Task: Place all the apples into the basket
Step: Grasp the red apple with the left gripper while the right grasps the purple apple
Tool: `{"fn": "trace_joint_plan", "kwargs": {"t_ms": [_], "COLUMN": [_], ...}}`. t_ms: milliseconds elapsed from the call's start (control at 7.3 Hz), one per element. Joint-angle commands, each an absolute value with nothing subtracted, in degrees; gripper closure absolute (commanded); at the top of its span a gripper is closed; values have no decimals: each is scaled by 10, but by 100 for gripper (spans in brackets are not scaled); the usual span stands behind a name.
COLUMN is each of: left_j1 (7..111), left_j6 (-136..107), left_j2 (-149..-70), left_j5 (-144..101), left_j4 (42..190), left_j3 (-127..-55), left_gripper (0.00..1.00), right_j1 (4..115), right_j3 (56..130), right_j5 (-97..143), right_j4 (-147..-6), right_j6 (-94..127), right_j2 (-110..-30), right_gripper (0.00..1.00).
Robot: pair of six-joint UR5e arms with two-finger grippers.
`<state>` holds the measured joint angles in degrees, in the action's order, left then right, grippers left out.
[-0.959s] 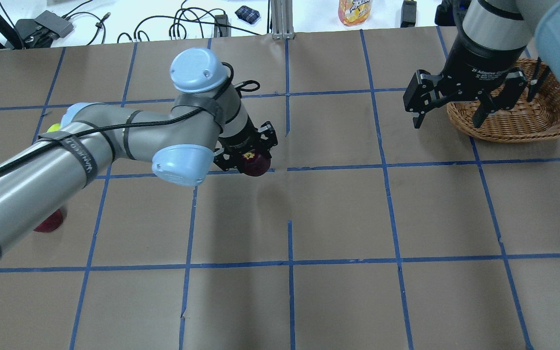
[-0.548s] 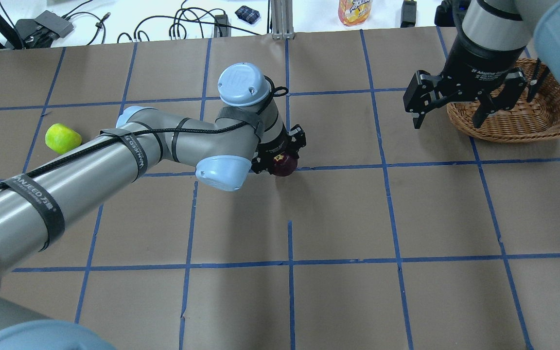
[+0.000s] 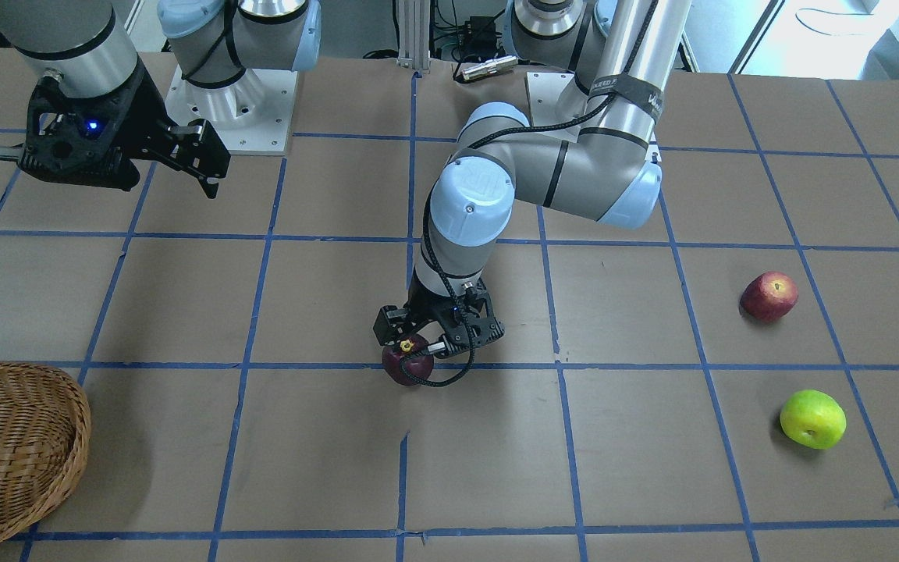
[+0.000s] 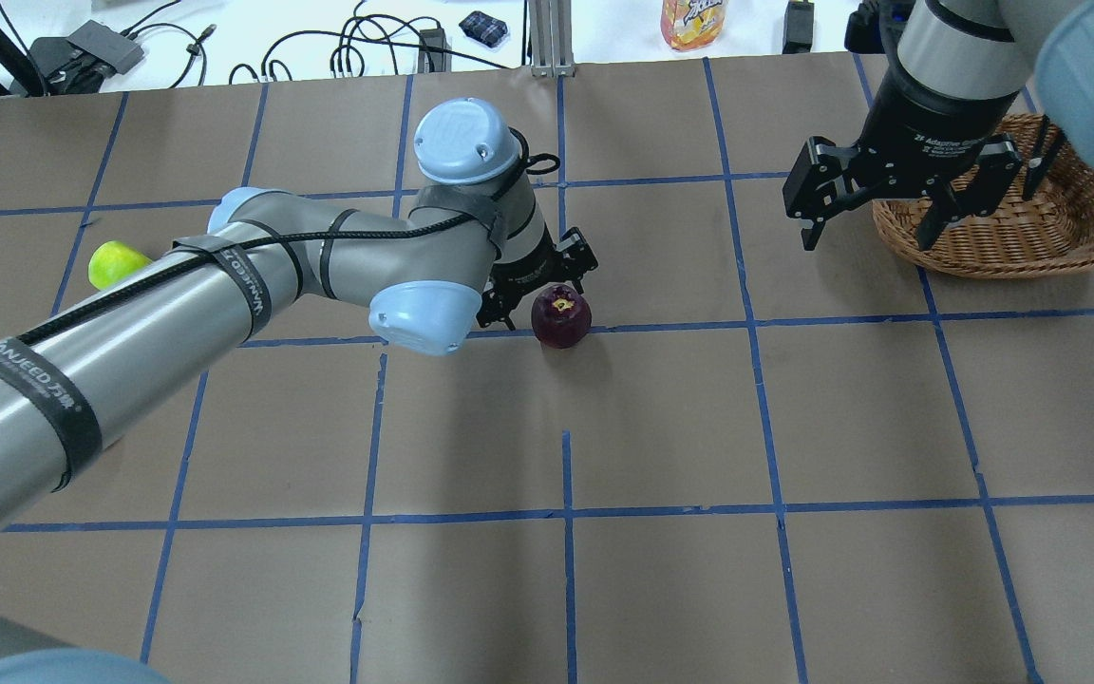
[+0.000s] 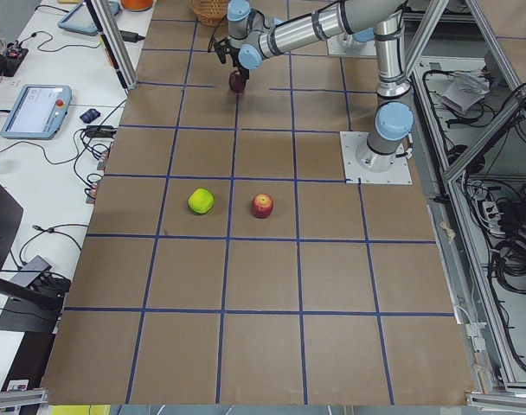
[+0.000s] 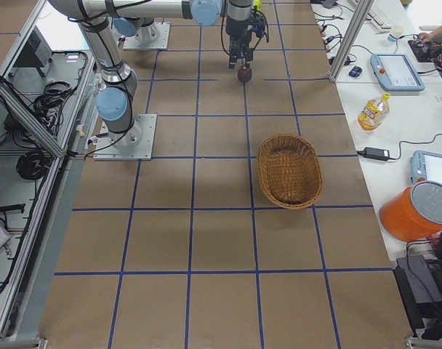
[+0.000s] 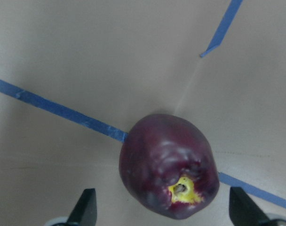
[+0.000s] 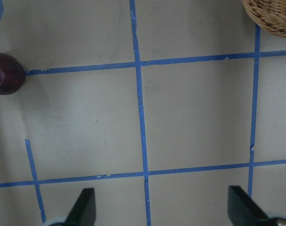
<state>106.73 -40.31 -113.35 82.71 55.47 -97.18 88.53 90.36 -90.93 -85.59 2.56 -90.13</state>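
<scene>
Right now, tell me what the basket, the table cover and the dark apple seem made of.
Basket: woven wicker or rattan, matte brown; interlaced strands show.
Table cover: brown paper or thin card, matte, faintly creased; its grid lines look like blue tape.
Dark apple: smooth maroon skin, soft sheen, faint dimples; real fruit or replica, cannot tell.

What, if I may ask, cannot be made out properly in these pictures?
Red apple: hidden in the overhead view behind the left arm.
Green apple: partly covered by that arm in the overhead view.
Basket: cut off by the front-facing view's left and bottom edges; overhead, the right gripper overlaps its rim.
Left gripper: only its fingertips show, at the left wrist view's bottom edge.
</scene>
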Motion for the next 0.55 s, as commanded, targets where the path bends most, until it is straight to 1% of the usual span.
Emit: {"fn": "trace_joint_plan", "kwargs": {"t_ms": [0, 274, 411], "left_j1": [994, 908, 856], "left_j6": [-283, -69, 32], "left_j2": [-1087, -1047, -1032], "left_j5": [828, 940, 1001], "left_j4": [701, 820, 828], "left_j3": [-917, -927, -951], "left_gripper": [0, 0, 0], "right_j1": [889, 908, 924], "right_j3": [919, 930, 938], "right_j5": [-905, -904, -897], "right_j4": [-859, -873, -917], "right_j6": [29, 87, 111], "right_j2": [-885, -875, -861], "right_gripper": [0, 0, 0]}}
